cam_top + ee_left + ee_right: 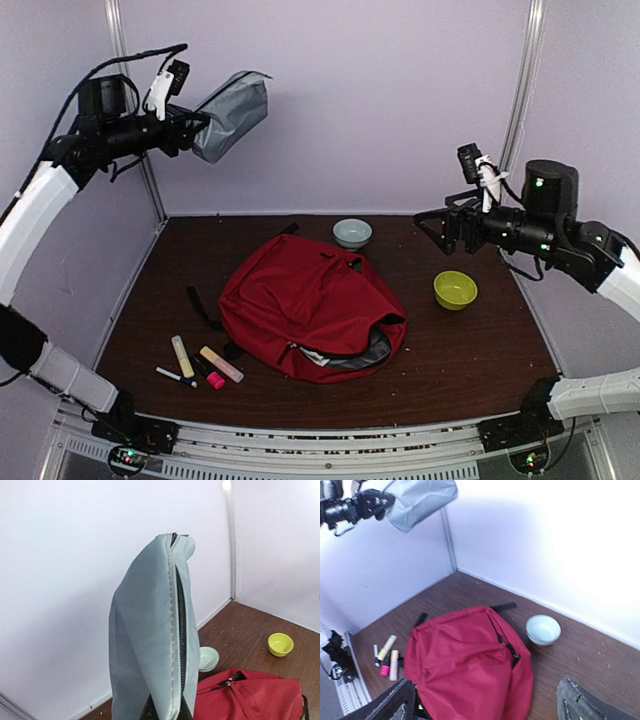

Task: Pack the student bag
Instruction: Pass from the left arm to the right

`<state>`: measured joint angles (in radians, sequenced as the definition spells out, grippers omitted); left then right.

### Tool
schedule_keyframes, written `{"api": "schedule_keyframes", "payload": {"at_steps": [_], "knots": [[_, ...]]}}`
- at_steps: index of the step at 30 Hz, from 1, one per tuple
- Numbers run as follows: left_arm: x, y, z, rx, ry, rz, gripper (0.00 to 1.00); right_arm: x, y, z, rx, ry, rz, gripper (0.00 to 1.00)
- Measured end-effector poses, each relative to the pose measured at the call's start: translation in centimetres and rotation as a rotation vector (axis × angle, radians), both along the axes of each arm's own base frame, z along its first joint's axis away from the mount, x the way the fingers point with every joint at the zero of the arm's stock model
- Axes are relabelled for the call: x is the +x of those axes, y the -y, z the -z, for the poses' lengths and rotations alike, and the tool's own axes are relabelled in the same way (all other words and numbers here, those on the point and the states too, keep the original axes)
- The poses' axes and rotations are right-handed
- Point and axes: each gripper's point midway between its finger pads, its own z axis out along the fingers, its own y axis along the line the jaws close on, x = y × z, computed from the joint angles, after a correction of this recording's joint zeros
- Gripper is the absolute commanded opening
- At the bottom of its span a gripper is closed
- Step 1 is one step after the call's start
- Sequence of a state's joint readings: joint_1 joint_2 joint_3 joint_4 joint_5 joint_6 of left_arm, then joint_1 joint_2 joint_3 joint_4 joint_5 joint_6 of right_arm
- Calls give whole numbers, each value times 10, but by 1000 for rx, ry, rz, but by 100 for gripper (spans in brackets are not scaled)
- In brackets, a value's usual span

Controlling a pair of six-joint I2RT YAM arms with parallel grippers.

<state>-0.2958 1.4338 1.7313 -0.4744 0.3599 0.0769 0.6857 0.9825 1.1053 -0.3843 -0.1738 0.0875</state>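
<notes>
One red student bag [310, 305] lies mid-counter [480, 350], with one pale bowl [352, 233] behind it, one green bowl [455, 289] to its right and four markers [220, 363] to its left, while the left hand [195, 128] grips one grey pouch [232, 112] high above and the right hand [432, 228] gapes wide.

White arms [30, 220], black grippers [426, 225], dark cables [122, 60]

Solid red backpack [300, 295], grey lining [372, 350] showing at its five o'clock edge, black zips [507, 645]. At twelve o'clock of it a pale blue bowl [352, 233], at three a lime-yellow bowl [455, 289]. Down at eight: yellow marker [182, 355], peach marker [221, 364], hot-pink cap [216, 381], white pen [172, 376] tipped blue. Up at ten, plain grey-blue pouch [232, 113], black zip [180, 620]. And the table [480, 350] is dark brown.
</notes>
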Motion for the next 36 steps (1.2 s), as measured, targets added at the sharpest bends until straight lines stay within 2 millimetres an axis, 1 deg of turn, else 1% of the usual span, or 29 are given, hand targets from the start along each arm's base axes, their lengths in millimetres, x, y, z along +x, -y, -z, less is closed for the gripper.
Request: {"api": "schedule_keyframes", "payload": {"at_steps": [1,2,3,4,6,7,9,10,12,14,16,17,19,21,23,26,29,31,32,33,34,35,36], "knots": [[-26,10,-16,5,57,51,0,-12,0,-17,44,54,-49,100],[-47,19,-24,14,91,96,0,-21,-1,-29,72,88,-85,100],[-68,29,-26,25,114,145,0,-32,-2,-41,97,129,-132,100],[-83,38,-22,39,118,188,0,-41,-3,-50,117,157,-174,100],[-106,58,-1,75,84,269,0,-59,-7,-65,140,211,-259,100],[-117,69,16,100,50,315,0,-65,-8,-68,141,226,-289,100],[-131,88,53,155,-31,382,0,-76,-10,-75,137,251,-346,100],[-140,98,76,191,-85,417,0,-79,-11,-78,135,262,-363,100],[-154,110,109,247,-163,463,0,-84,-13,-82,138,270,-387,100],[-162,117,132,288,-220,487,0,-83,-17,-81,141,255,-396,98],[-167,125,146,314,-257,506,0,-82,-24,-80,163,229,-422,98],[-169,129,150,322,-264,514,0,-81,-30,-79,176,215,-440,98],[-175,140,158,341,-271,540,0,-79,-45,-73,186,185,-478,98],[-186,152,164,361,-273,580,0,-78,-68,-55,158,141,-525,98],[-197,162,169,374,-276,617,0,-76,-91,-31,92,91,-561,99],[-208,171,171,379,-275,656,0,-77,-123,7,-44,34,-612,100],[-215,174,170,373,-271,679,0,-88,-142,33,-165,21,-662,100],[-217,174,171,362,-263,689,0,-95,-148,46,-247,33,-678,100],[-219,173,173,358,-262,694,0,-97,-150,52,-279,35,-681,98],[-221,172,174,354,-263,697,0,-98,-151,57,-303,38,-683,93],[-222,171,175,347,-262,701,0,-98,-152,63,-331,40,-684,84],[-225,169,176,341,-262,706,0,-97,-152,68,-355,35,-681,70],[-227,168,176,333,-259,710,0,-96,-153,73,-378,30,-682,53]]}}
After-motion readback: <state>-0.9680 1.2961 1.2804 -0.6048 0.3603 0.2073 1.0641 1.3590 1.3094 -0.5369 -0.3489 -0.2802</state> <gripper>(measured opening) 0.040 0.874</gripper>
